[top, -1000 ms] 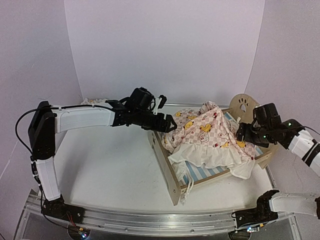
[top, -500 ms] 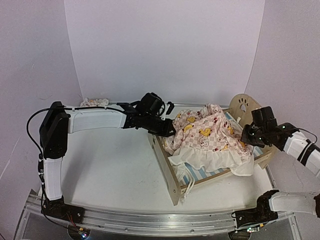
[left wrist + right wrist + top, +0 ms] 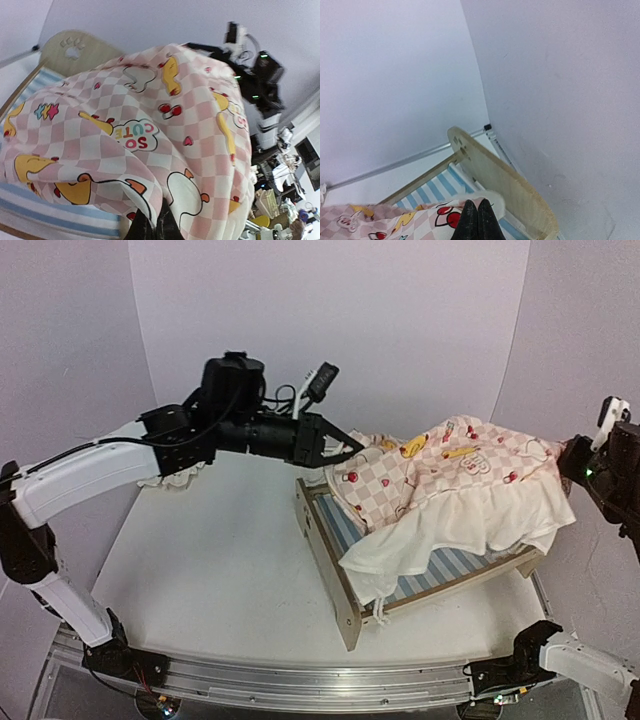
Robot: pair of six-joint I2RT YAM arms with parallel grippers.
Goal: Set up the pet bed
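The pet bed (image 3: 322,555) is a light plywood frame with a blue-and-white striped base (image 3: 455,565). Its paw-print headboard (image 3: 75,47) (image 3: 495,175) shows only in the wrist views. A pink checkered duck-print cover (image 3: 450,465) hangs stretched above the bed, its white ruffle drooping onto the base. My left gripper (image 3: 345,447) (image 3: 159,225) is shut on the cover's left corner (image 3: 150,100). My right gripper (image 3: 570,455) (image 3: 477,220) is shut on its right corner (image 3: 395,220), above the headboard.
A small ruffled pillow (image 3: 170,478) lies at the back left, partly behind my left arm. White walls close in the table at the back and both sides; the right wall is close to my right arm. A metal rail (image 3: 300,680) runs along the near edge.
Both grippers closed on the crumpled cover's ends and rose, pulling apart. The cover went from a heap on the bed to a sheet held spread above it.
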